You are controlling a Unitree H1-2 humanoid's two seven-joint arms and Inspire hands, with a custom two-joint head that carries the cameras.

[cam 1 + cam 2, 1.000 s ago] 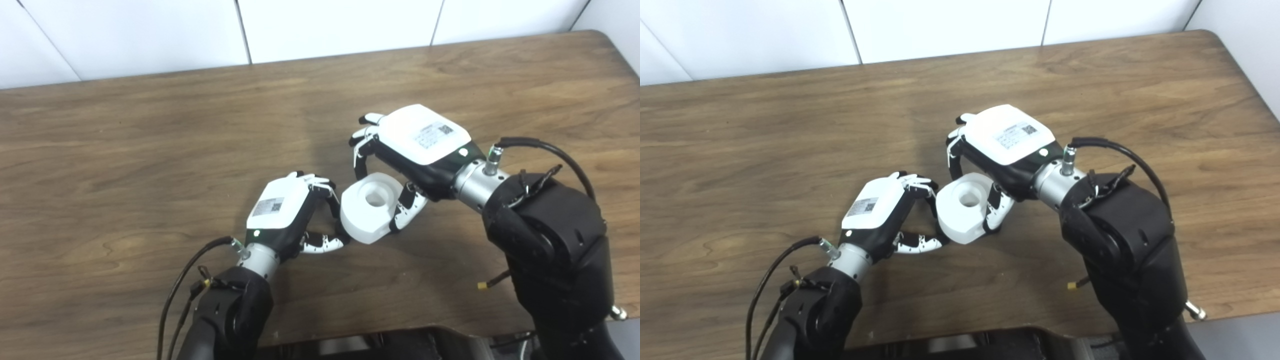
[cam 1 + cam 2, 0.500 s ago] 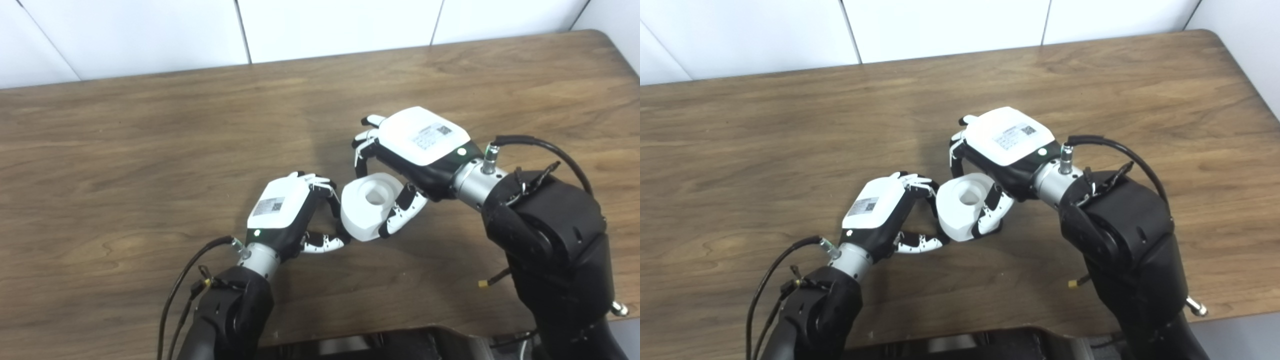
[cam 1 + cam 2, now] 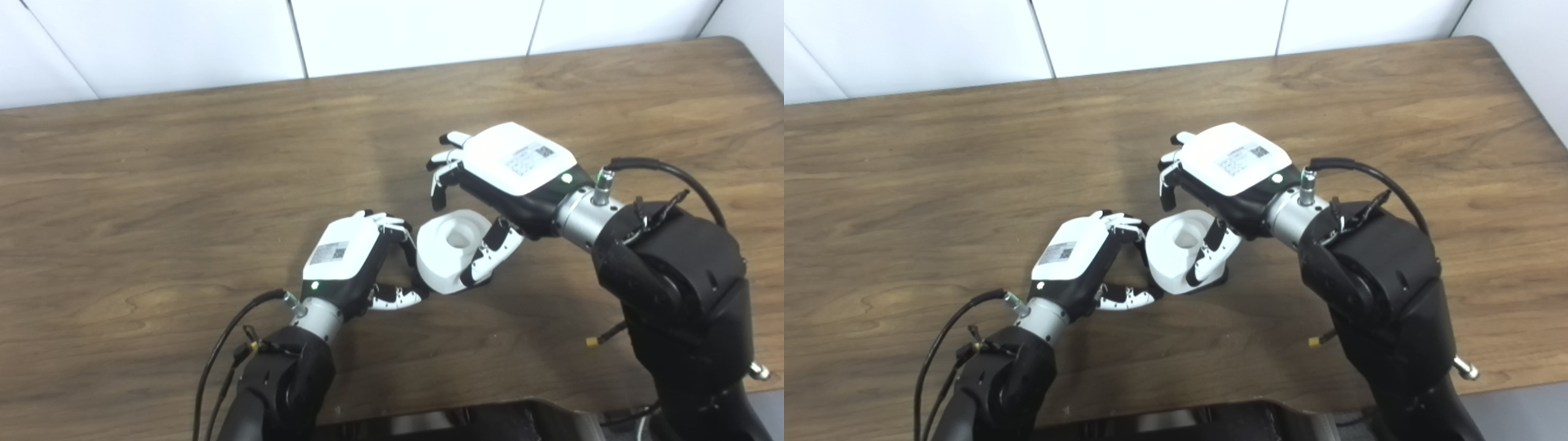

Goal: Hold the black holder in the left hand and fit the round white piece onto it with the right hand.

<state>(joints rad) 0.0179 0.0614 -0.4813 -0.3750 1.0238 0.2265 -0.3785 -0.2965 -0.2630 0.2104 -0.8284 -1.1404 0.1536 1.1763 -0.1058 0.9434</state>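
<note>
Wooden table [image 3: 184,171], round white piece [image 3: 444,257].

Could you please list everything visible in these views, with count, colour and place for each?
Round white piece: one, white, with a round hole in its top; at the table's middle, between the two hands.
Black holder: only a dark part shows under the white piece's near right edge; the rest is hidden, so I cannot tell whether the piece is fully seated.
Table: one, brown wood, filling most of both views.
Wall: white panels behind the table's far edge.
Left hand: white back, black and white fingers curled at the white piece's left side; whether it grips the holder is hidden.
Right hand: white back, fingers spread above the piece, thumb against its right side.
</note>
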